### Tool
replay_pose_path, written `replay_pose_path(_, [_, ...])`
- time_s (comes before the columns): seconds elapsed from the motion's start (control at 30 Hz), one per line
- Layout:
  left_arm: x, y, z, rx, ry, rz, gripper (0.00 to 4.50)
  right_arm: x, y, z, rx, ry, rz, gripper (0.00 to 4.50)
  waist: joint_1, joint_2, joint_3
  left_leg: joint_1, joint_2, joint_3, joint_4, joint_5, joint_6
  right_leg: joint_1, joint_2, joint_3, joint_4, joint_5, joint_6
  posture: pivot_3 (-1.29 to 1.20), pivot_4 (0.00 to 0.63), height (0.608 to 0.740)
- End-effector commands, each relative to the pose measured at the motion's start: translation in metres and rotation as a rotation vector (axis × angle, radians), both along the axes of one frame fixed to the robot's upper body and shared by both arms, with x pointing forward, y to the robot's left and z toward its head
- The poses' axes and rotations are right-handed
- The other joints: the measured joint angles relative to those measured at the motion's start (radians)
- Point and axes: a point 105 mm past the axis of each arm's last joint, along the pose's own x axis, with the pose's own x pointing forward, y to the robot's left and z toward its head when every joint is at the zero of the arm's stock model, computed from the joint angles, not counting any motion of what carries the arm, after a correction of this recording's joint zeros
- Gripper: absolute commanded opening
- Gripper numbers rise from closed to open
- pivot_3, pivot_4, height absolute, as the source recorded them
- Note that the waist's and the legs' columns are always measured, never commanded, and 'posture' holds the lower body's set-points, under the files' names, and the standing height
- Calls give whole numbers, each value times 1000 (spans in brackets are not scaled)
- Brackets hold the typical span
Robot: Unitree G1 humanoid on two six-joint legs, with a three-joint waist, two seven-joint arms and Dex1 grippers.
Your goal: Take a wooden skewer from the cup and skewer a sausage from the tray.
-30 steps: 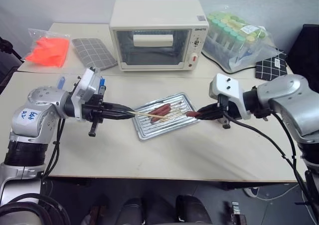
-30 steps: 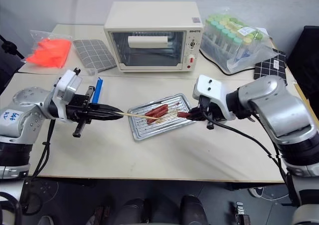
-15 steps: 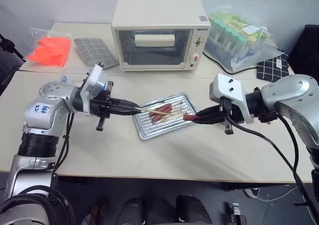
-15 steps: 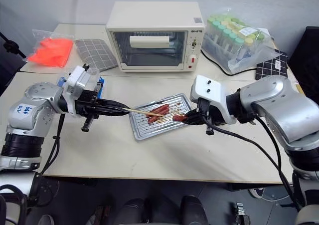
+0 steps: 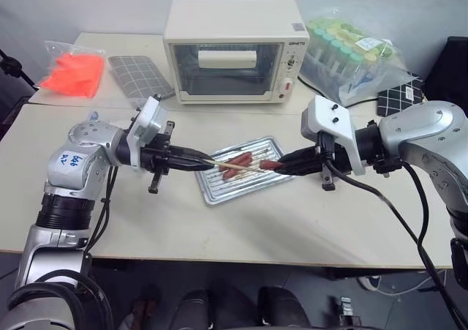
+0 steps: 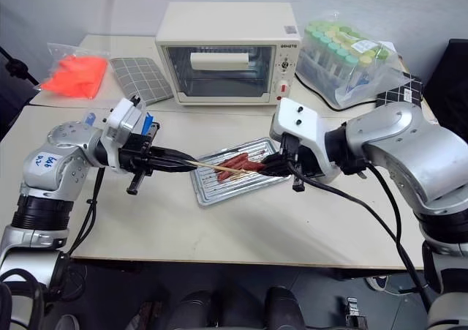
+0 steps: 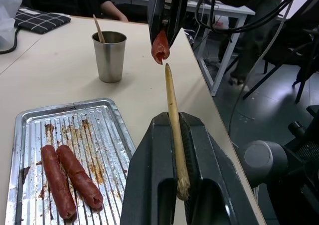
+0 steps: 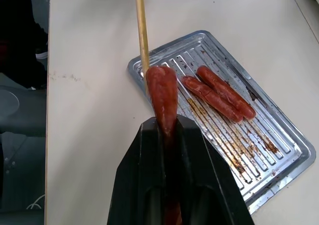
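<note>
My left gripper (image 5: 197, 165) is shut on the butt of a pale wooden skewer (image 5: 230, 167) that it holds level over the silver tray (image 5: 212, 192). My right gripper (image 5: 281, 166) is shut on a reddish-brown sausage (image 5: 269, 165), end-on to the skewer. In the right wrist view the skewer (image 8: 142, 30) has its tip at the end of the sausage (image 8: 162, 93); whether it has gone in I cannot tell. Two more sausages (image 7: 75, 175) lie in the tray. The grey cup (image 7: 110, 55) stands past the tray with another skewer (image 7: 98, 28) in it.
A cream toaster oven (image 5: 232, 52) stands behind the tray. A clear bag of green-capped tubes (image 5: 351, 55) is at the back right, an orange bag (image 5: 69, 72) at the back left, and checked cloths (image 5: 139, 74) lie beside them. Bare tabletop (image 5: 241, 227) lies in front.
Both grippers have moved inward toward each other, closing the gap between skewer tip and sausage. The held sausage has also risen slightly above the tray.
</note>
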Motion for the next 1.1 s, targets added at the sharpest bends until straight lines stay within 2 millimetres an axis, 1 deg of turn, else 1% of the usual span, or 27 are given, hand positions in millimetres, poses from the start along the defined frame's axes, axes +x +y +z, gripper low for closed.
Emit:
replay_pose_path(0.03, [-2,0,13,13,-56,-19,0,-3,-2,3,-4,-34,3,213,1,0,0,0,0,0,0,0,0,0,0,0,0,0,0,0,150,740])
replay_pose_path(0.17, [-2,4,15,23,-61,-12,0,-1,-8,-1,-13,-29,-19,213,1,0,0,0,0,0,0,0,0,0,0,0,0,0,0,0,150,740])
replay_pose_path(0.43, [-1,4,16,27,-67,-9,0,-1,-13,-7,-20,-17,-33,213,1,0,0,0,0,0,0,0,0,0,0,0,0,0,0,0,150,740])
replay_pose_path(0.87, [-1,3,13,24,-56,-12,0,-7,-2,5,25,-13,-6,213,1,0,0,0,0,0,0,0,0,0,0,0,0,0,0,0,150,740])
replay_pose_path(1.1, [3,8,13,32,-60,8,0,-9,-5,5,20,-5,-15,213,2,0,0,0,0,0,1,0,0,0,0,0,1,0,0,0,150,740])
